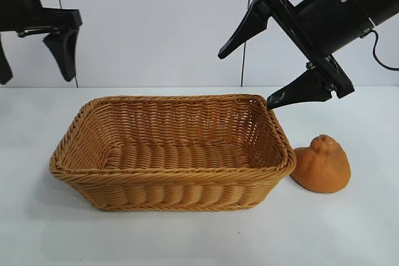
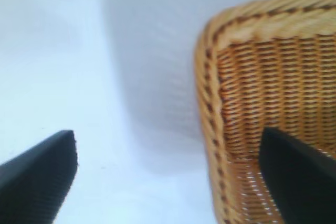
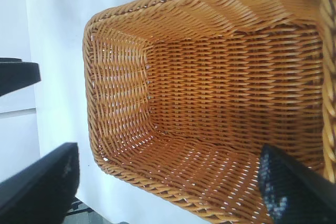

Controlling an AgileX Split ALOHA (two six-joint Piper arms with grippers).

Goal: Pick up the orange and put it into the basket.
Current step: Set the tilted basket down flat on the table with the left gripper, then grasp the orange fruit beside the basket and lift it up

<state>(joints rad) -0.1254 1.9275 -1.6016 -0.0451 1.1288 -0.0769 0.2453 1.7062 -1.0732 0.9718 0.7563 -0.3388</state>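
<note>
The orange (image 1: 322,165), dull orange and lumpy with a knobbly neck, sits on the white table just right of the basket (image 1: 75,147). The tan woven basket is empty and fills the table's middle; it also shows in the left wrist view (image 2: 207,77) and the right wrist view (image 3: 121,82). My right gripper (image 1: 246,76) is open and empty, held above the basket's far right corner, up and left of the orange. My left gripper (image 1: 34,57) is open and empty, raised at the far left above the table.
The white table (image 1: 187,241) runs around the basket, with bare surface in front and to the left. A white wall stands behind.
</note>
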